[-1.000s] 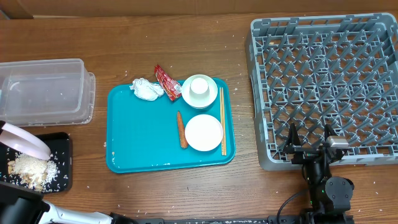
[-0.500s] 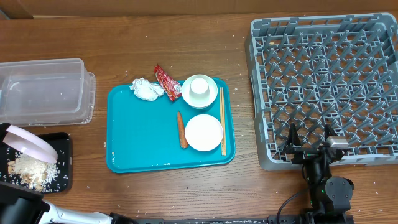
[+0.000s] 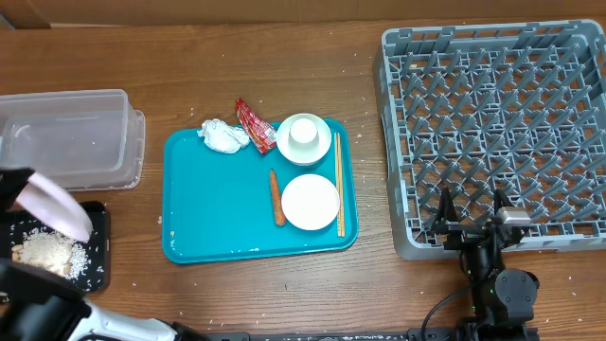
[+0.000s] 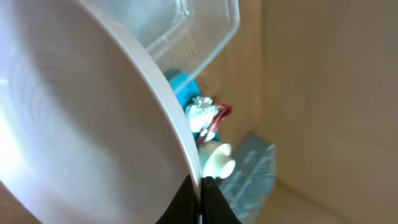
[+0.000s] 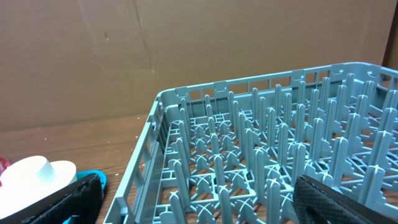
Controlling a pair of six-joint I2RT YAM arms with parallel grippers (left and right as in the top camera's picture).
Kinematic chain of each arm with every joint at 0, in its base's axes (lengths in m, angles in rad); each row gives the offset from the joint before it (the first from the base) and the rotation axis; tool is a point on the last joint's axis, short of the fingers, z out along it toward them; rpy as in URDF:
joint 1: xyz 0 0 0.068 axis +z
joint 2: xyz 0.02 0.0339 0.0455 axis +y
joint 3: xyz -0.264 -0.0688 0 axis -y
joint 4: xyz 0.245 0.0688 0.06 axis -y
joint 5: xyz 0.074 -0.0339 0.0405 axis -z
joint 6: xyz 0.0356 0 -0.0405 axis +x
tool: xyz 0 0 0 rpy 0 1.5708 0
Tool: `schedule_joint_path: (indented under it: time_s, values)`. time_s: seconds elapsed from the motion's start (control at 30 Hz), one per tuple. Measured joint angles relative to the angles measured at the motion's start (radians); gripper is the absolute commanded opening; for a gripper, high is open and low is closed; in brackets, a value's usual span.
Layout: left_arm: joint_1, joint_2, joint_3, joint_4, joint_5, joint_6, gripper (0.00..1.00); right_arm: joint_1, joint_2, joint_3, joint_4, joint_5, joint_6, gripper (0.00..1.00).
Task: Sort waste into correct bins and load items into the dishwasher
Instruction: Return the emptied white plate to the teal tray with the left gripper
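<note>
Robot test bench here, staged as a kitchen: bare wooden table (image 3: 284, 85), cardboard backdrop (image 5: 74, 56) along the top, grey dish rack (image 3: 492, 123) upper right, robot arm (image 3: 499, 284) lower right.

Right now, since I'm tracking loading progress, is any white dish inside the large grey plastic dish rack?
No, the grey plastic dish rack shows only bare upright pegs from overhead.

The serving tray (image 3: 194, 204) lies at the middle of the table (image 3: 189, 57), with the dish rack (image 3: 492, 123) in the far right corner. The tub (image 3: 66, 137) is at the left edge. Before it is the flat tray (image 3: 97, 260) holding food scraps (image 3: 43, 254), with a large plate (image 3: 52, 206) tilted above. On the serving tray, the tissue (image 3: 221, 136) and wrapper (image 3: 254, 126) lie at the far edge, with the cup (image 3: 303, 133) to their right. The small plate (image 3: 310, 201) is before the cup, the carrot (image 3: 277, 197) left of the plate, and the chopsticks (image 3: 339, 185) along the right edge.
</note>
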Motion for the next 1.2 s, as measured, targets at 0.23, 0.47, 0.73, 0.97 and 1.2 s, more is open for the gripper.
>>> schedule_joint_path:
  time_s: [0.23, 0.47, 0.73, 0.97, 1.2]
  values:
    - [-0.298, -0.175, 0.077, -0.013, -0.24, -0.077, 0.04, 0.0, 0.0, 0.0, 0.0, 0.0, 0.0, 1.0]
    - [-0.725, -0.245, 0.083, -0.06, -0.494, -0.142, 0.04, 0.0, 0.0, 0.0, 0.0, 0.0, 0.0, 1.0]
    - [-1.131, -0.207, -0.066, 0.009, -0.732, -0.266, 0.06, 0.0, 0.0, 0.0, 0.0, 0.0, 0.0, 1.0]
    - [-1.296, -0.086, -0.238, 0.124, -0.785, -0.328, 0.04, 0.0, 0.0, 0.0, 0.001, 0.0, 0.0, 1.0]
    - [-1.33, 0.036, -0.284, 0.19, -0.8, -0.352, 0.04, 0.0, 0.0, 0.0, 0.0, 0.0, 0.0, 1.0]
